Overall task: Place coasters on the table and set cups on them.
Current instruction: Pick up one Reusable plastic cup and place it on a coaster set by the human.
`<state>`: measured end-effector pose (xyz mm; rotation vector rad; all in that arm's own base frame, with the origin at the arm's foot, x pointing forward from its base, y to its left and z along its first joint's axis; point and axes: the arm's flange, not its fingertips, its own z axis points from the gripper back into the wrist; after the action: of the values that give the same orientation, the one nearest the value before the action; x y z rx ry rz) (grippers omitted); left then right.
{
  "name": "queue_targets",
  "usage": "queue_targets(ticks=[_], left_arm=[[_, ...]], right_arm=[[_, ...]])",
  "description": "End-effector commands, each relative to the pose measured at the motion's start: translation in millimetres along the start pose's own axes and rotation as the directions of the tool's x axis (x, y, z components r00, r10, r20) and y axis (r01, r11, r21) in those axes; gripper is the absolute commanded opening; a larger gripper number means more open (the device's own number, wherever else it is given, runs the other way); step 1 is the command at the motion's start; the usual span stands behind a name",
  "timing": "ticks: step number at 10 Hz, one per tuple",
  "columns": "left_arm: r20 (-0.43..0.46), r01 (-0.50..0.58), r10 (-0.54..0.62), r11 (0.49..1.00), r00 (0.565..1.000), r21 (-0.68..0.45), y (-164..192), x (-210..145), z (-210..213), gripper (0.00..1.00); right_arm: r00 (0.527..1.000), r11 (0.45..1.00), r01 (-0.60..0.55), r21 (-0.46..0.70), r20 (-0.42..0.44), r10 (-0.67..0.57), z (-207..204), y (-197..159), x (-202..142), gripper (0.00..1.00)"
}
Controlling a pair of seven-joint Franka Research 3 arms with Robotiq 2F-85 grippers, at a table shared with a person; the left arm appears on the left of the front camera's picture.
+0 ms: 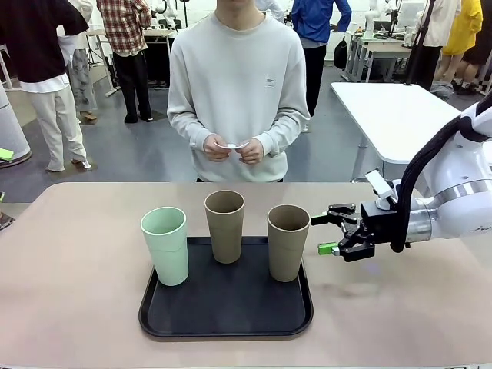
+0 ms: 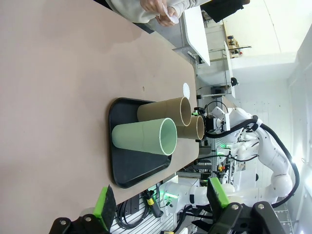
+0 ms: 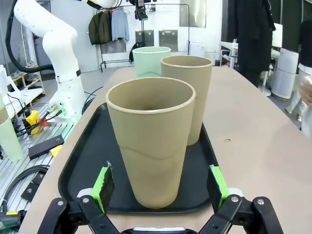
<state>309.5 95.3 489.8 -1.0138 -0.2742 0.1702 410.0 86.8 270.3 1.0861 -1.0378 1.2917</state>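
Bench (image 1: 77, 292), beige-pink, front view: black tray (image 1: 223, 329) toward the robot's side, carrying three upright cups, none on a coaster. The mint cup (image 1: 164, 246) stands at the tray's left, the middle brown cup (image 1: 225, 227) at its far edge, and the right brown cup (image 1: 287, 242) at its right. The right end effector (image 1: 319, 234) is turned on its side just beside the right brown cup, with its green-padded fingers spread and holding nothing. A person stands at the far side with both hands (image 1: 233, 148) together at the waist, pinching the white coasters (image 1: 232, 144) above the bench's far edge. Left wrist view, rolled sideways: the left end effector (image 2: 161, 197) has its fingers spread wide and empty, well apart from the tray. The three cups are grouped on the tray beyond it, mint nearest. The person's hands with the white coasters are at the top edge. Right wrist view: the right end effector's spread fingers flank the lower part of the right brown cup, pads apart from its wall on both sides. The middle brown cup is just behind it and the mint cup farther back, all on the tray. Bare bench runs along the right.
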Motion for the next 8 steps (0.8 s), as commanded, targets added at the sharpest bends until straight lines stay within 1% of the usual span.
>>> queue_targets(ticks=[1,2,4,8], left_arm=[[0.003,0.014,-0.014,1.000,1.000,-0.021,1.8,-1.9,0.4,1.00],[0.003,0.014,-0.014,1.000,1.000,-0.021,1.8,-1.9,0.4,1.00],[0.003,0.014,-0.014,1.000,1.000,-0.021,1.8,-1.9,0.4,1.00],[0.003,0.014,-0.014,1.000,1.000,-0.021,1.8,-1.9,0.4,1.00]], right_arm=[[1.000,1.000,-0.012,-0.008,0.016,0.012,-15.0,-6.9,-7.7,1.00],[0.999,1.000,-0.027,0.006,0.019,0.027,-18.6,-7.6,-8.8,1.00],[1.000,1.000,-0.007,0.014,0.009,0.007,-25.8,-10.5,-12.7,1.00],[1.000,0.999,-0.009,0.039,-0.002,0.009,-39.4,-10.9,-14.1,1.00]])
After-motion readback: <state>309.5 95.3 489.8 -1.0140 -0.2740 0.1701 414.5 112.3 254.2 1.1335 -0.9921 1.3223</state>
